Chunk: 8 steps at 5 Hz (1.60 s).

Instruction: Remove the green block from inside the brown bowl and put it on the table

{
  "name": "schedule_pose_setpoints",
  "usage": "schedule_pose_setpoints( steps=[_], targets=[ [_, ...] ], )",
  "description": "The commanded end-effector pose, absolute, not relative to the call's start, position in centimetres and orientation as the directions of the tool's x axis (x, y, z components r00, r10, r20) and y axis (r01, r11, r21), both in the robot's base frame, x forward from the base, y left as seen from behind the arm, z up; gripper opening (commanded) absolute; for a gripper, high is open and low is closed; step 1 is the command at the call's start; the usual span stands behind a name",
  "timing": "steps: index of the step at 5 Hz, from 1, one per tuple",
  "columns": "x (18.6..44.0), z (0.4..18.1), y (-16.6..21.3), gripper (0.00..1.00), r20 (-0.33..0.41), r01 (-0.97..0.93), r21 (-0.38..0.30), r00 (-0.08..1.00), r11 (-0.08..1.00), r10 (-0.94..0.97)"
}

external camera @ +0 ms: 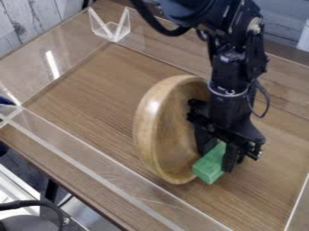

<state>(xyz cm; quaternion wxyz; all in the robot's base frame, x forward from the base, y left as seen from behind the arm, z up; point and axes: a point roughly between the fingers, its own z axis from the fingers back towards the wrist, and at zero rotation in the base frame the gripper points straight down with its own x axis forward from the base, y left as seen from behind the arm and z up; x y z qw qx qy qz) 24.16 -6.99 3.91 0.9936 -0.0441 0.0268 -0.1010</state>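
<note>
Green block (210,170) gripped by the gripper (214,150), lower right, against the tipped bowl (152,132); free it next.

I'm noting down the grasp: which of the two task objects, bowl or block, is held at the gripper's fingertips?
The block: the small, bright green one. The bowl is the much larger, light-tan wooden one, tipped up beside it.
</note>
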Motion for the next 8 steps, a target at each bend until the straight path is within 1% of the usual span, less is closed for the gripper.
schedule_pose_setpoints(
  steps=[1,8],
  targets=[
    [24.6,4.3,-6.5,0.00,-0.021,0.186,-0.091,0.982,0.978,-0.189],
    [24.4,3.4,-4.8,0.00,-0.051,0.165,-0.083,0.984,0.983,-0.170]
  ],
)
